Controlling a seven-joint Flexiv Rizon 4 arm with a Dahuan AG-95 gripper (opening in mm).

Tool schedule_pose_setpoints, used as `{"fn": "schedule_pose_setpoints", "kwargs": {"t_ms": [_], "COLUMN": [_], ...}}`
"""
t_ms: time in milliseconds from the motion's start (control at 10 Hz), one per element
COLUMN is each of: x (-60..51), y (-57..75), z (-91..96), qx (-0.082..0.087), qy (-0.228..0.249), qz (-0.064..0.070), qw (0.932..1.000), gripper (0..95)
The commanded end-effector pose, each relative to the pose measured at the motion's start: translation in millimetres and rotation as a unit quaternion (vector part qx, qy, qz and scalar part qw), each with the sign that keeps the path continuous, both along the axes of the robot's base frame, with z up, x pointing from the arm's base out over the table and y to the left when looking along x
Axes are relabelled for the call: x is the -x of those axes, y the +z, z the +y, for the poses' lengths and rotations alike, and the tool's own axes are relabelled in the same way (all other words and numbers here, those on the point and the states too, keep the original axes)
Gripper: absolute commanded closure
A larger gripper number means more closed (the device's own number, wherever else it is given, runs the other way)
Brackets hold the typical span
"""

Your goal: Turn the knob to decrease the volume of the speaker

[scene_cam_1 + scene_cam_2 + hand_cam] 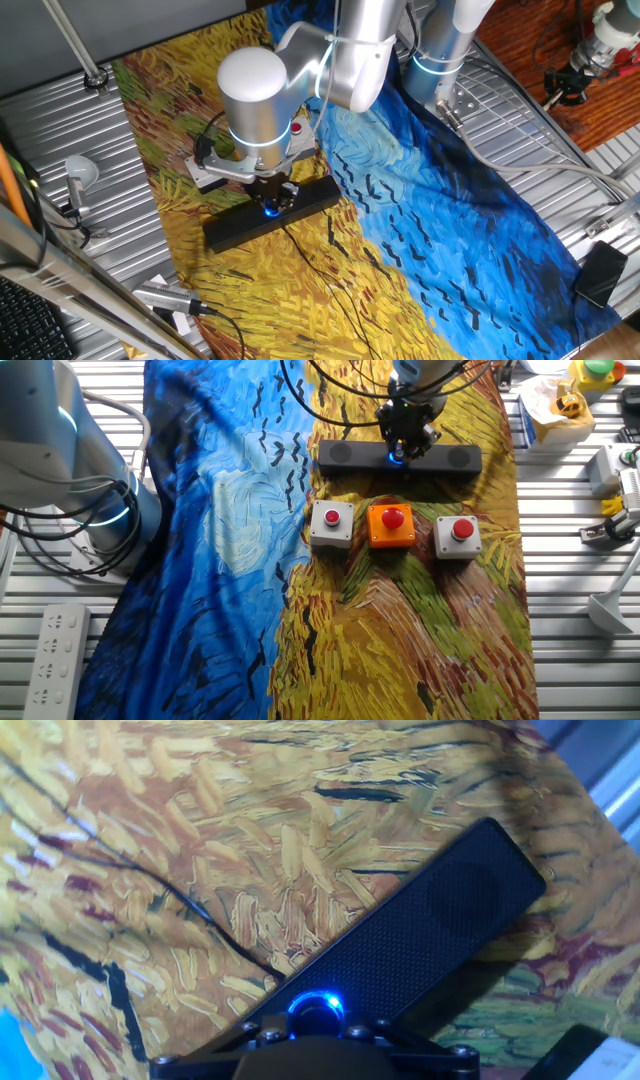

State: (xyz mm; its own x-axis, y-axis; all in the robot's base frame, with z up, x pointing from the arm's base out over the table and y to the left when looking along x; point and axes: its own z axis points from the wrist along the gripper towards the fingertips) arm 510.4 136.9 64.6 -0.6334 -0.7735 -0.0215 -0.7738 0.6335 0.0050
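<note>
The speaker point(230, 228) point(345, 455) point(430, 940) is a long slim black bar lying on the painted cloth. Its knob point(271, 210) point(397, 457) point(316, 1008) glows blue at the bar's middle. My gripper point(272, 200) point(402, 448) point(316, 1032) stands straight down on the knob, its black fingers closed round it. In the hand view only the knob's top half and blue ring show above the gripper's dark body. The fingertips themselves are hidden there.
Two grey boxes with red buttons point(331, 523) point(458, 536) flank an orange box point(391, 525) just in front of the speaker. A thin black cable point(320, 270) runs from the bar across the cloth. A small black box point(603, 272) sits at the table edge.
</note>
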Motion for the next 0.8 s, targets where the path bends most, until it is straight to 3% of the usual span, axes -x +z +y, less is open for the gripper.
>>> {"fn": "schedule_pose_setpoints", "kwargs": {"t_ms": [100,300,800], "x": [0.1,0.1,0.1], "y": [-0.7,-0.7,-0.6], "z": [0.2,0.2,0.2], "qx": [0.005,0.007,0.016], "qy": [0.061,0.094,0.206], "qz": [-0.001,-0.002,-0.004], "qw": [0.9981,0.9955,0.9784], "gripper": [95.0,95.0,95.0]}}
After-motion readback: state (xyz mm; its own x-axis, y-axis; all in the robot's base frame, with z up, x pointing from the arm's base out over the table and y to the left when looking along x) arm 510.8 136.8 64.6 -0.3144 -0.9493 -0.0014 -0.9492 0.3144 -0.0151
